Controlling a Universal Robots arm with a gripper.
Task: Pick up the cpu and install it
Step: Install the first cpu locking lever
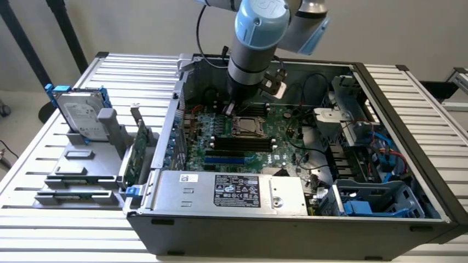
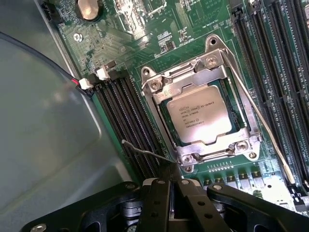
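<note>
The cpu (image 2: 200, 115), a small square chip with a silver-grey top, lies flat in the motherboard socket, and the metal retention frame (image 2: 159, 94) sits around it. In the exterior view the cpu (image 1: 249, 127) is in the middle of the green board inside the open computer case. My gripper (image 2: 169, 186) is shut, its black fingers pressed together just beside the socket's corner. A thin wire lever (image 2: 145, 152) ends right at the fingertips; whether they pinch it is unclear. In the exterior view my gripper (image 1: 232, 108) hangs low over the board, just behind the socket.
Memory slots (image 2: 128, 121) flank the socket on both sides. A second long wire lever (image 2: 260, 121) runs along the socket's other side. The power supply (image 1: 234, 189) fills the left part of the case front. A blue-bracketed hard drive (image 1: 80, 115) and a green card (image 1: 139, 156) stand in a rack on the exterior view's left.
</note>
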